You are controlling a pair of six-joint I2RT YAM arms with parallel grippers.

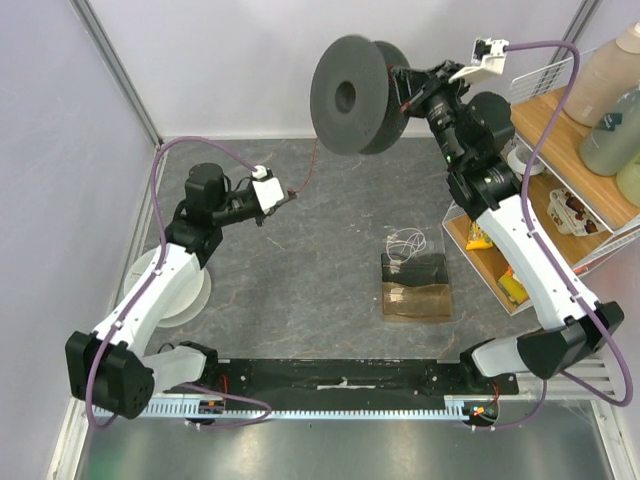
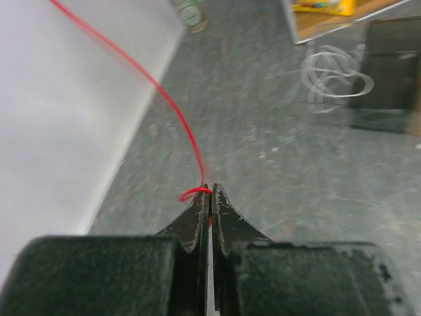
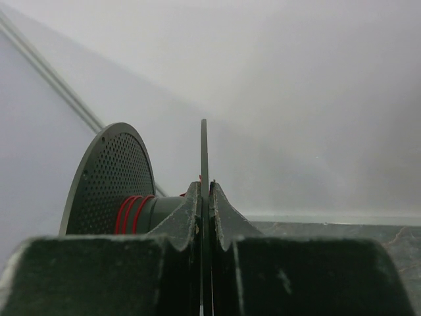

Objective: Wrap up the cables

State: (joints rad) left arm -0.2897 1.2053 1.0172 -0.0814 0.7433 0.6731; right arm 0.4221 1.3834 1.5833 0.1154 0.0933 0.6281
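A thin red wire runs from my left gripper up and away to a dark spool held high at the back. In the top view the wire hangs between them. My left gripper is shut on the wire's end, above the table's left middle. My right gripper is shut on one thin flange of the spool. A few red turns lie on the spool's hub beside the perforated far flange.
A dark clear box with a coil of white cable stands right of centre. A wire rack with a wooden shelf, bottles and snacks is at the right. A white round base sits left.
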